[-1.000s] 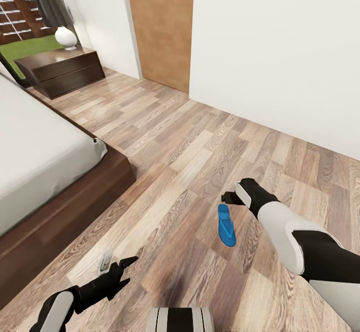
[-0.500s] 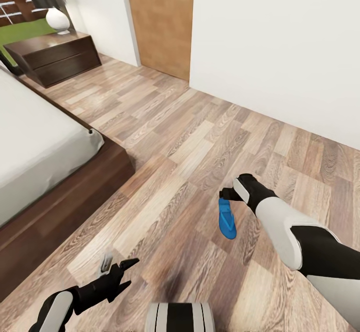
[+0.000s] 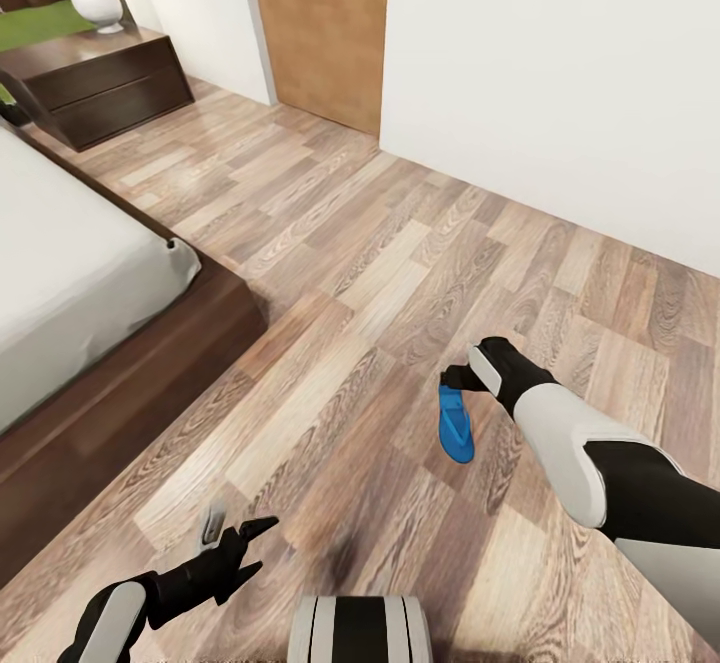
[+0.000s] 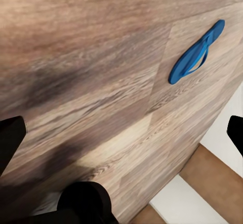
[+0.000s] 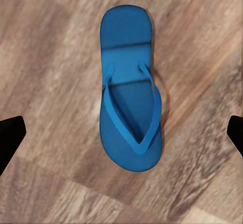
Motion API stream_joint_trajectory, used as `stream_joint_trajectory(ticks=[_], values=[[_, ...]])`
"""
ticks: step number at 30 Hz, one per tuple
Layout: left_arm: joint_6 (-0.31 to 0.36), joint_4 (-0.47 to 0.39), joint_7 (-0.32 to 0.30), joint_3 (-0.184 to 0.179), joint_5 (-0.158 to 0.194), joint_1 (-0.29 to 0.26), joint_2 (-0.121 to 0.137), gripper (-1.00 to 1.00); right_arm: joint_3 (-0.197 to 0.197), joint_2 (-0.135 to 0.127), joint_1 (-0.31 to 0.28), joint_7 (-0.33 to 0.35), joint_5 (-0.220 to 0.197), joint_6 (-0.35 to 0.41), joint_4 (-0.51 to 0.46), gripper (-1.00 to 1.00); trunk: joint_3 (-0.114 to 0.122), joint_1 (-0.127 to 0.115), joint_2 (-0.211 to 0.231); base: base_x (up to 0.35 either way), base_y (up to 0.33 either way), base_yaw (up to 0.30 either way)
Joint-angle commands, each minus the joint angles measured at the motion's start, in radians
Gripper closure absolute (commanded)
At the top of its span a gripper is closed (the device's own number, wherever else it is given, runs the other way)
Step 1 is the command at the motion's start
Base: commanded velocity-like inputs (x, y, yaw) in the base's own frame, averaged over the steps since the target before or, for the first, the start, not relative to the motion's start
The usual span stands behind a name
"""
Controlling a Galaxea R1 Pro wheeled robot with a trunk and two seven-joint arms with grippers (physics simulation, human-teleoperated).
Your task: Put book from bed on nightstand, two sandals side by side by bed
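Note:
One bright blue sandal (image 3: 455, 425) lies flat on the wood-plank floor, sole down and straps up, well out from the bed (image 3: 150, 373). My right gripper (image 3: 455, 379) hovers open just above the sandal's far end. In the right wrist view the sandal (image 5: 129, 112) lies between the two spread fingertips (image 5: 10, 135), untouched. My left gripper (image 3: 240, 531) hangs open and empty over bare floor near the bed's foot, and its wrist view catches the sandal (image 4: 195, 58) off to one side. The book and the other sandal are out of view. A nightstand (image 3: 105, 83) stands at the far left.
A white lamp (image 3: 95, 0) sits on the nightstand. A brown wooden door (image 3: 320, 33) and a white wall (image 3: 560, 73) close off the far side. Open plank floor (image 3: 340, 243) runs between the bed and the wall. The grey mattress (image 3: 70, 283) sits inset on the dark frame.
The head camera has shifted, sliding the bed and nightstand toward the picture's upper left. My right gripper stays over the sandal's far end. The left gripper has barely moved.

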Motion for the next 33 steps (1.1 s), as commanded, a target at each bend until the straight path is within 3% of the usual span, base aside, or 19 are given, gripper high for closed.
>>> stream_joint_trajectory(ticks=[1, 33], values=[[0.005, 0.0, -0.008, 0.002, -0.007, -0.001, 0.0, -1.0, -0.002, 0.0, -0.004, -0.009, -0.011, 0.003, -0.002, -1.0, -0.005, 0.0, -0.001, 0.0, 0.0, 0.0], [0.029, -0.009, -0.011, 0.003, -0.006, -0.001, 0.002, -1.0, -0.002, -0.004, -0.072, -0.031, -0.01, 0.018, -0.002, -1.0, -0.128, 0.015, -0.008, 0.0, 0.0, 0.0]])
